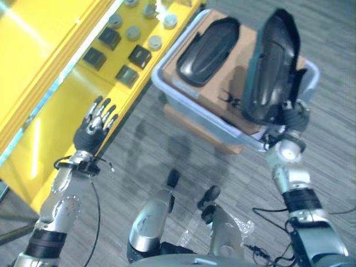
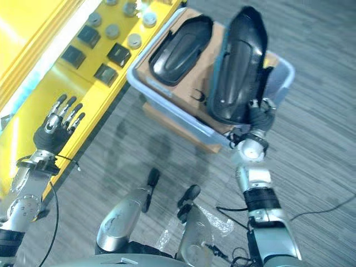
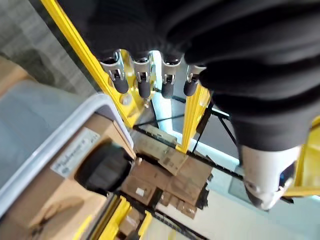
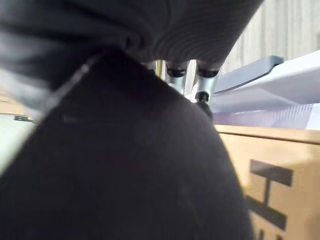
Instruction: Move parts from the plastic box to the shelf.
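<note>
Nearest me, my right hand [image 1: 291,118] grips a black part [image 1: 271,67] by its lower end, upright over the plastic box [image 1: 183,105]; another black part [image 1: 207,50] lies on cardboard inside. My left hand [image 1: 95,123] hovers open-fingered beside the yellow shelf [image 1: 39,83].

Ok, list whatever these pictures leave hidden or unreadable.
- Right hand: fingers partly hidden behind the lifted black part in the eye views and right wrist view.
- Small parts on the yellow shelf: too small to identify.
- Plastic box: its floor hidden by cardboard and the second black part.
</note>
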Controlling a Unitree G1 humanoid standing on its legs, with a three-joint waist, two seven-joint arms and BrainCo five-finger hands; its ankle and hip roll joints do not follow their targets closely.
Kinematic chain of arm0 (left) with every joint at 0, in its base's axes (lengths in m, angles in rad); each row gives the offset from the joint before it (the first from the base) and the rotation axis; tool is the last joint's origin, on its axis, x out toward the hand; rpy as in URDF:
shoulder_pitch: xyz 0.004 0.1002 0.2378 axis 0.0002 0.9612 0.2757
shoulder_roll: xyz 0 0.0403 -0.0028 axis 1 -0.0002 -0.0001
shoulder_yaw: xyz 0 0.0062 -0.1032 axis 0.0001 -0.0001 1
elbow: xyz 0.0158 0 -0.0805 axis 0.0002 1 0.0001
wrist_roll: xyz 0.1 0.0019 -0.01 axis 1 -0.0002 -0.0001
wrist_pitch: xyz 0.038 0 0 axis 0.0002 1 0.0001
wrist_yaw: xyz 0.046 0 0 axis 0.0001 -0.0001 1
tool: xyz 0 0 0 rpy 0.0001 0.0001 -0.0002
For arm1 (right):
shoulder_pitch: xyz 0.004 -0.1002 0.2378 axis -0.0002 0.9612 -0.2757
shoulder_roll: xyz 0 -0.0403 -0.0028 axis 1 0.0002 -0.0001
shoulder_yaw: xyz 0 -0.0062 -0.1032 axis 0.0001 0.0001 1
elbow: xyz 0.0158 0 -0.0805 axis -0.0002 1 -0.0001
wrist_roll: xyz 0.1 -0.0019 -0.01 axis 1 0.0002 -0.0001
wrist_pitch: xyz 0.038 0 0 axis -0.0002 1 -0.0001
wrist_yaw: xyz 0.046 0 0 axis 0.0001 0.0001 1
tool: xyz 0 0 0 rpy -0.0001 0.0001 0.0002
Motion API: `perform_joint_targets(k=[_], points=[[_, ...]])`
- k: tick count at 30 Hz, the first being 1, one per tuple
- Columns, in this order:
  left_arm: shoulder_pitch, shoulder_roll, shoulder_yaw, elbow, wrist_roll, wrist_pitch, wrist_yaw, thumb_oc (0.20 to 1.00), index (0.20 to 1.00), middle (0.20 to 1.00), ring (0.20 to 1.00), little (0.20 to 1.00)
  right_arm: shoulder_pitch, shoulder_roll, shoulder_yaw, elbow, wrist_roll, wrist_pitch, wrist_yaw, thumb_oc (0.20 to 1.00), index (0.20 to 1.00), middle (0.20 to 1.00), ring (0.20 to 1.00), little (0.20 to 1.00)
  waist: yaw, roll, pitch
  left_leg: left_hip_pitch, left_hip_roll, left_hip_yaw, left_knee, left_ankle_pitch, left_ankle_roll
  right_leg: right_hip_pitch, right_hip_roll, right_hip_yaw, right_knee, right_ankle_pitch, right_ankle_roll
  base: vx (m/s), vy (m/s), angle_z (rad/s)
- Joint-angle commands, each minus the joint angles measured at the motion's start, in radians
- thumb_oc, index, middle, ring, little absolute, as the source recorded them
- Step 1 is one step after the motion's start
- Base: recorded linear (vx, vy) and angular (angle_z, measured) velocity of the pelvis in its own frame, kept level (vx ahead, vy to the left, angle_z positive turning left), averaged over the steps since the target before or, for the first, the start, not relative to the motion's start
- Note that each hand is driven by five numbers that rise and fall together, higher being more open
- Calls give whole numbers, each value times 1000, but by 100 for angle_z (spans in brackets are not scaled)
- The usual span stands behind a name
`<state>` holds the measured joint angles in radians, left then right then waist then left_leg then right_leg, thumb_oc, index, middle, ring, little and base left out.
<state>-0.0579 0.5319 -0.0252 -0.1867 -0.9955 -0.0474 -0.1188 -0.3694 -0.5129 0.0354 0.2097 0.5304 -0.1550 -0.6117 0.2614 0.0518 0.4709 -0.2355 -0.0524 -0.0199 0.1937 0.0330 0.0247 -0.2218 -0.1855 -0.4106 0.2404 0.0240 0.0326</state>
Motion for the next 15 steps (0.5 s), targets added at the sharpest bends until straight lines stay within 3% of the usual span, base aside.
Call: perform_joint_targets(k=[1,4,5,8,11,12,15], points=[[15,-40,-50,-22,67,35,-16,1000,1000,1000,1000,1000,6,-45,3,2,-68,-45,43,200,200,200,200,200,-12,-32,-138,-26,13,34,-14,-28,-32,134,19,44,-114,-36,97,31,-32,-23],[-36,-69,-110,13,93,82,-3,1000,1000,1000,1000,1000,26,-30,32,-22,-91,-34,79,200,200,200,200,200,-40,-44,-188,30,29,61,-62,-21,-36,170,28,63,-164,-15,105,28,-35,-28],[-67,-90,-143,35,83,126,-7,1000,1000,1000,1000,1000,34,-23,51,-30,-89,-29,94,200,200,200,200,200,-55,-45,-213,62,39,79,-82,-22,-40,189,30,74,-182,-8,109,18,-16,-27],[-124,-125,-198,80,61,152,21,1000,1000,1000,1000,1000,35,-5,78,-28,-87,-25,98,200,200,200,200,200,-80,-45,-253,96,48,98,-111,-16,-41,203,30,88,-202,4,116,36,-9,-30],[-181,-167,-250,124,22,232,55,1000,1000,1000,1000,1000,39,21,107,-16,-81,-27,96,200,200,200,200,200,-105,-41,-293,132,58,120,-136,-14,-43,218,31,101,-213,9,121,61,-13,-22],[-226,-201,-298,170,-55,271,75,1000,1000,1000,1000,1000,43,37,128,-10,-80,-23,102,200,200,200,200,200,-129,-40,-324,164,66,138,-153,-14,-43,233,32,113,-223,12,124,77,-30,-29],[-265,-239,-341,221,-123,305,108,1000,1000,1000,1000,1000,39,59,154,2,-86,-18,107,200,200,200,200,200,-152,-38,-347,196,73,158,-170,-15,-44,249,33,124,-233,14,126,66,-26,-25]])
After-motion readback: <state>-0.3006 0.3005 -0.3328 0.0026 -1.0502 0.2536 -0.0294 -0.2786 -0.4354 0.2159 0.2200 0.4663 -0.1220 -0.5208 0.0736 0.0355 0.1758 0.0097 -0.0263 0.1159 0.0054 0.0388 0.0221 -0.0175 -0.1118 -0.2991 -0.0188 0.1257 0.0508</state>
